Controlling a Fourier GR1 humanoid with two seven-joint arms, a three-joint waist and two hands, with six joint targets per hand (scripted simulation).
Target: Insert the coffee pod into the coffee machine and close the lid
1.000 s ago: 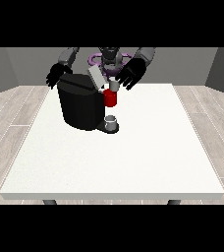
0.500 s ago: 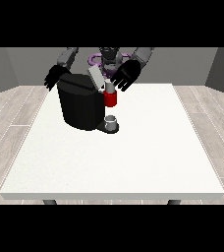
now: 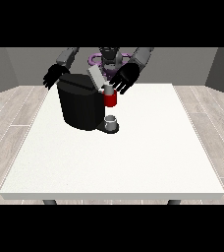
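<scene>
Leftmost, the hand at the view's left (image 3: 55, 76) hangs behind the far top corner of the machine (image 3: 80, 106), its fingers spread and holding nothing. The machine is a squat black block with rounded corners and a dull, matte skin. Its grey lid (image 3: 97, 78) is a flat slab, tilted up and back, so the top is not yet shut. Under the lid sits the red brew head (image 3: 111, 100), glossy and barrel-shaped, with a small pale cylinder at its top that looks like the pod (image 3: 108, 89), though whether it is fully seated cannot be told. Below, a small grey cup (image 3: 111, 120) stands on the machine's dark base plate. The hand at the view's right (image 3: 123, 79) hovers just beside the lid and over the pod, still gripping it. The table (image 3: 148, 147) is a plain white slab with a faint grain.

Likely risks: if the pod sits crooked, the lid may jam on it. A push on the lid from the side might also shove the machine across the smooth tabletop, or knock the cup off its plate.
</scene>
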